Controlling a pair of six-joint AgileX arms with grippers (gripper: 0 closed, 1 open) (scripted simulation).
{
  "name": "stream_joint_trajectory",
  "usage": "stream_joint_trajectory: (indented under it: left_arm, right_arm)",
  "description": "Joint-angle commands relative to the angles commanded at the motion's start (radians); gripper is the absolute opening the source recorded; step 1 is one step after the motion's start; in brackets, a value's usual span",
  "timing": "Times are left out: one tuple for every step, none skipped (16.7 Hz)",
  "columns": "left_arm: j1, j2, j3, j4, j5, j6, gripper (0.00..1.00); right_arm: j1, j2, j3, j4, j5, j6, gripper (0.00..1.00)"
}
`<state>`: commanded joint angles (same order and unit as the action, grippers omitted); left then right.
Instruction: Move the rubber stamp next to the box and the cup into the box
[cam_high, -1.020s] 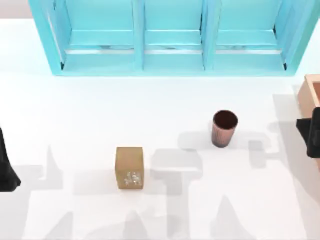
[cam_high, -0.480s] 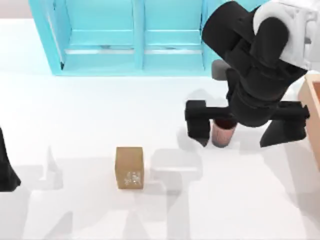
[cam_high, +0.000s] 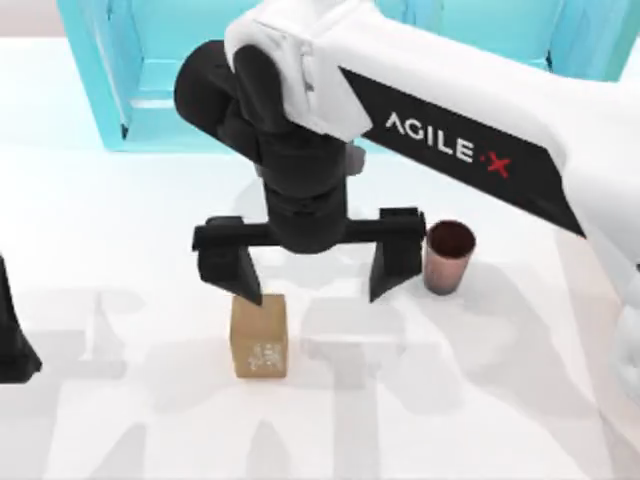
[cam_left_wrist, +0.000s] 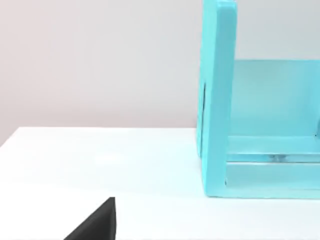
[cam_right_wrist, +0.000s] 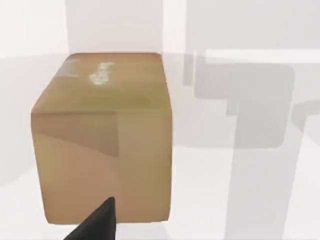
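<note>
The rubber stamp (cam_high: 258, 335) is a small golden-tan block with a whitish mark, standing left of the table's middle. The right wrist view has the rubber stamp (cam_right_wrist: 105, 135) close up. The cup (cam_high: 448, 257), a reddish-brown tumbler, stands upright to its right. My right gripper (cam_high: 312, 282) hangs open and wide above the table between them. One of its fingers (cam_high: 232, 268) sits just over the stamp's far edge, the other just left of the cup. The box is hidden behind my right arm. My left gripper (cam_high: 10, 340) is parked at the left edge.
A turquoise shelving unit (cam_high: 120, 80) runs along the back of the table, and its end wall (cam_left_wrist: 219, 100) is in the left wrist view. My white right arm (cam_high: 470, 140) crosses from the right edge over the back right of the table.
My right arm has swung in from the right edge, passed over the cup half a second ago, and now holds its open gripper farther left, by the stamp. Stamp and cup have not moved.
</note>
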<state>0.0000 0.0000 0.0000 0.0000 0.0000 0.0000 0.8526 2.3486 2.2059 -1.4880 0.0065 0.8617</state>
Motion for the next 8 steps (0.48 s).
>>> stream_joint_trajectory:
  left_arm:
    - [0.0, 0.0, 0.0, 0.0, 0.0, 0.0, 1.0]
    - [0.0, 0.0, 0.0, 0.0, 0.0, 0.0, 1.0]
    - [0.0, 0.0, 0.0, 0.0, 0.0, 0.0, 1.0]
    - [0.0, 0.0, 0.0, 0.0, 0.0, 0.0, 1.0]
    - [0.0, 0.0, 0.0, 0.0, 0.0, 0.0, 1.0]
    - [0.0, 0.0, 0.0, 0.0, 0.0, 0.0, 1.0]
    - [0.0, 0.0, 0.0, 0.0, 0.0, 0.0, 1.0]
    - [0.0, 0.0, 0.0, 0.0, 0.0, 0.0, 1.0]
  right_arm:
    - [0.015, 0.042, 0.069, -0.017, -0.001, 0.018, 1.0]
    - [0.028, 0.078, 0.13, -0.031, -0.002, 0.034, 1.0]
    - [0.039, 0.108, 0.182, -0.042, -0.003, 0.047, 1.0]
    - [0.048, 0.131, 0.224, -0.05, -0.003, 0.058, 1.0]
    - [0.054, 0.146, 0.253, -0.054, -0.004, 0.066, 1.0]
    - [0.058, 0.156, 0.271, -0.057, -0.004, 0.071, 1.0]
    - [0.06, 0.161, 0.281, -0.058, -0.004, 0.073, 1.0]
    - [0.06, 0.161, 0.281, -0.058, -0.004, 0.073, 1.0]
